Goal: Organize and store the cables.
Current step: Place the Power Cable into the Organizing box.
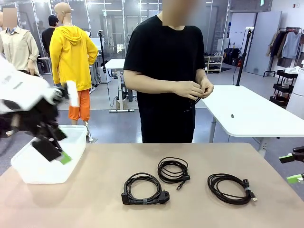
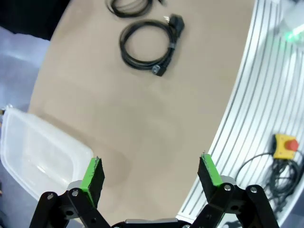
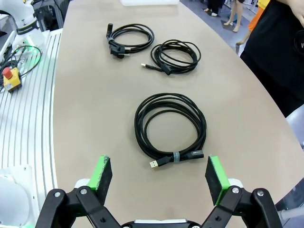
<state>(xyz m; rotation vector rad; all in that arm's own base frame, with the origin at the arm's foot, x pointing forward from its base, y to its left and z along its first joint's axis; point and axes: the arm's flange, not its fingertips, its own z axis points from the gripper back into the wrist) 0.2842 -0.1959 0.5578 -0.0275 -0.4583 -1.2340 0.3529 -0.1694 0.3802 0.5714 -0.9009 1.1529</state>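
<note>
Three black coils flat on tan table (image 1: 95, 209), loose row, none touching. Thick-plug cable (image 1: 144, 189) toward robot's left. Thin cable (image 1: 173, 170) in the middle, a bit nearer the person. USB cable (image 1: 231, 188) on the right, banded near its gold-tipped plug. Another dark cord (image 1: 191, 102) in the person's hands (image 1: 189, 89) at far side, hard to make out against black shirt.

Left gripper (image 2: 149, 161) spread wide, nothing between green pads, above bare table just beside white plastic bin (image 1: 28, 166). Blurred in front view, at the bin's near right corner. Bin at table's left end, well apart from the coils.

Right gripper (image 3: 158, 162) also spread wide and empty, at table's right edge, pointed down at USB cable, plug end nearest its fingers.
</note>
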